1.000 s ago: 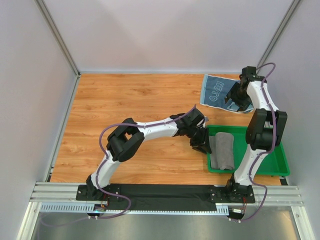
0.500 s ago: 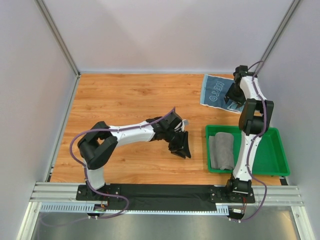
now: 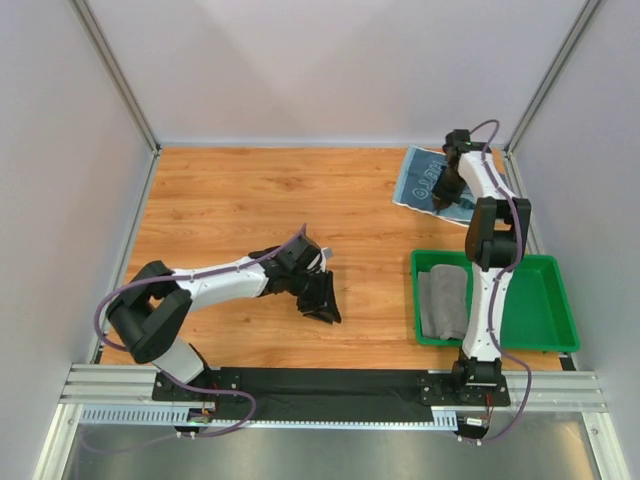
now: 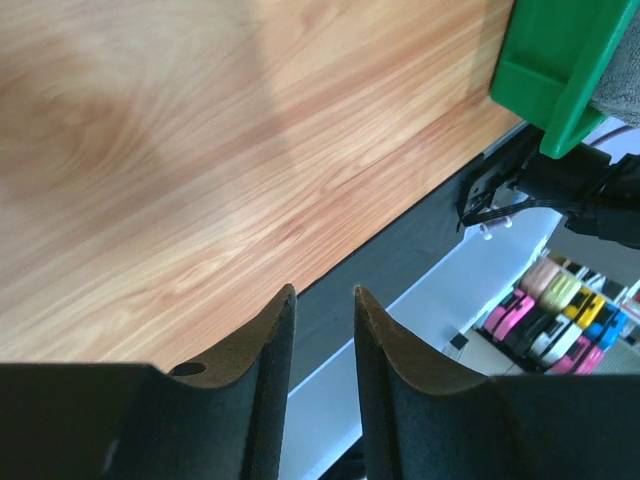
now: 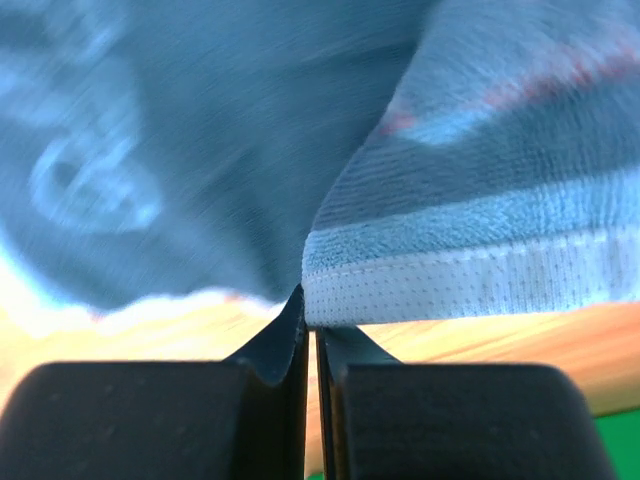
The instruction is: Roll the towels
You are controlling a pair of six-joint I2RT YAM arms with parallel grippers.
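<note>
The step in hand looks like the start of work on the light blue cloth towel with white lettering point(image 3: 415, 178), which lies at the far right corner of the wooden table point(image 3: 240, 200), just beyond the green plastic tray point(image 3: 545, 345). The right gripper point(image 3: 447, 190) reaches out to it at nearly full stretch. In the wrist view its two black fingers point(image 5: 285, 335) are clenched on the towel's pale stitched hem, which is lifted off the wood, with the cloth rising in a fold above it. A plain grey cloth towel point(image 3: 443, 300) lies as a compact bundle in the left part of the tray; whether it is rolled or only folded cannot be told from above. The left gripper point(image 3: 322, 300) hangs over bare wood near the middle of the table's near edge, well apart from both towels. Its jaws are narrowly parted with nothing between them. With the arm so extended, the next move probably calls for drawing the blue towel toward the open middle of the table, keeping the pinch on the hem firm. There the cloth could be laid flat and the left gripper could help start the roll.
</note>
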